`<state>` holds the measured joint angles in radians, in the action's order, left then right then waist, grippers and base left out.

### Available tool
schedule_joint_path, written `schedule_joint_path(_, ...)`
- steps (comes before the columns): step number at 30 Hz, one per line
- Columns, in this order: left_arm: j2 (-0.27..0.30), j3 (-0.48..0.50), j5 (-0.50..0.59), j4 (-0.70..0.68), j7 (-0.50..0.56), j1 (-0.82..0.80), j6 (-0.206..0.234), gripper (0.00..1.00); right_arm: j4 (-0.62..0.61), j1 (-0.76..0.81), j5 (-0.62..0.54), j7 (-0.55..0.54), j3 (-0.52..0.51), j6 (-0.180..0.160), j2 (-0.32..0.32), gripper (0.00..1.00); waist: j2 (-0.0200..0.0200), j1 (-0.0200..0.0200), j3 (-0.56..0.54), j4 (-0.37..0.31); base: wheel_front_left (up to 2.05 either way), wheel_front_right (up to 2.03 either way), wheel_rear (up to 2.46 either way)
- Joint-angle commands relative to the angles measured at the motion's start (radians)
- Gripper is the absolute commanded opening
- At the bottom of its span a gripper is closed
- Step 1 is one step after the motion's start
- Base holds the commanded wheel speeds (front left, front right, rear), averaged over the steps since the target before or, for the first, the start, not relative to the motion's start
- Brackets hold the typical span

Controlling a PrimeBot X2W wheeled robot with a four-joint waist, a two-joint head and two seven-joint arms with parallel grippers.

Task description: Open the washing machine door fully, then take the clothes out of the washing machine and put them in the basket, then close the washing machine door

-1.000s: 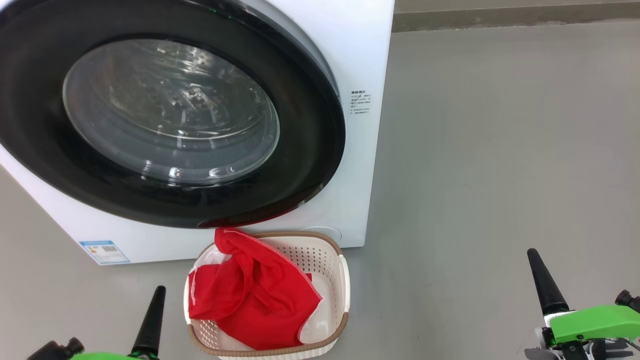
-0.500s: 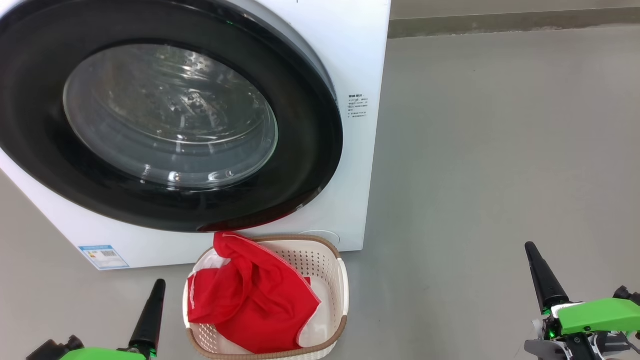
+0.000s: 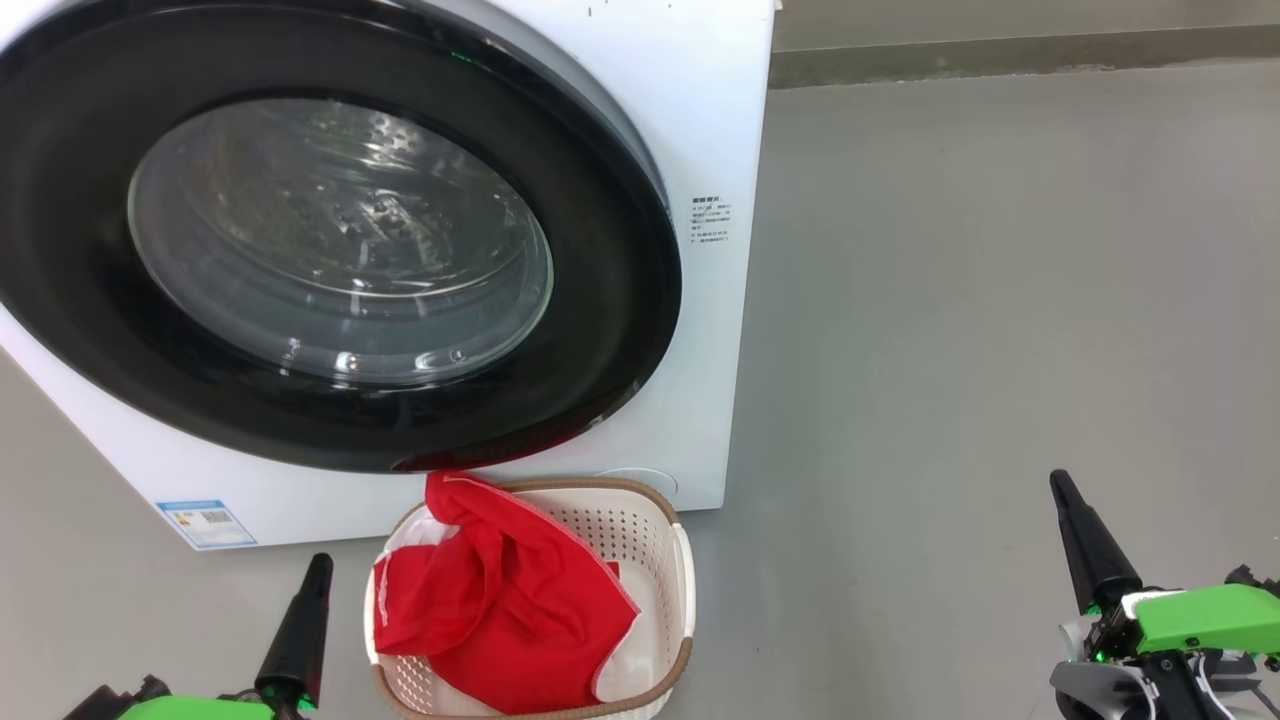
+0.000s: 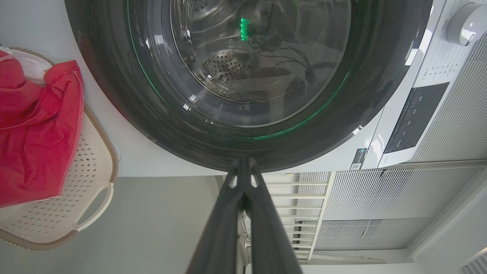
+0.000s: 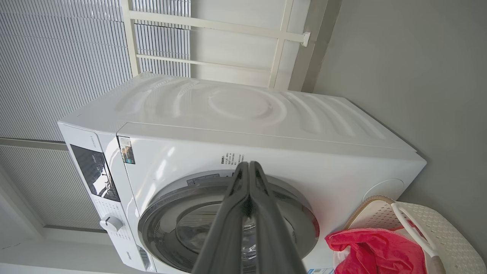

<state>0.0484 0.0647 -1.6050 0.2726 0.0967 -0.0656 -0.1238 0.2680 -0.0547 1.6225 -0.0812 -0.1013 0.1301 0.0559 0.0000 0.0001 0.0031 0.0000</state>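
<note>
The washing machine door (image 3: 600,300), black-rimmed with a clear glass bowl, lies against the front of the white washing machine (image 3: 700,100). Through the glass the steel drum looks bare. Red clothes (image 3: 500,610) are heaped in the cream basket (image 3: 655,560) on the floor just under the door. My left gripper (image 3: 318,565) is shut and holds nothing, low to the left of the basket. My right gripper (image 3: 1060,485) is shut too, far off to the right over the floor. In the left wrist view the gripper (image 4: 243,161) points at the door's rim (image 4: 114,95).
Grey floor (image 3: 950,350) stretches right of the machine to a wall skirting at the back. The control panel (image 4: 414,114) and a round knob (image 4: 466,23) sit at the machine's top. White slatted panels (image 5: 57,57) stand behind it.
The head camera has shifted a little, so the machine and basket sit slightly lower and further left. Both grippers stay shut and low; the right one has drifted slightly.
</note>
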Motion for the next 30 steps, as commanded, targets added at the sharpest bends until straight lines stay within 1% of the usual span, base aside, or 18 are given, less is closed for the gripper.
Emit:
schedule_joint_path(1,0.010,0.038,-0.013,-0.028,0.007,-0.041,-0.007,0.00,-0.025,-0.051,0.011,-0.008,0.017,0.001,0.016,0.00,0.0000,0.0000,0.000,0.000,0.00,0.00,0.00)
schedule_joint_path(30,0.007,0.042,-0.009,-0.028,0.011,-0.042,-0.007,0.00,-0.024,-0.051,0.003,-0.016,0.008,0.001,0.009,0.00,0.0000,0.0000,0.000,0.000,0.00,0.00,0.00)
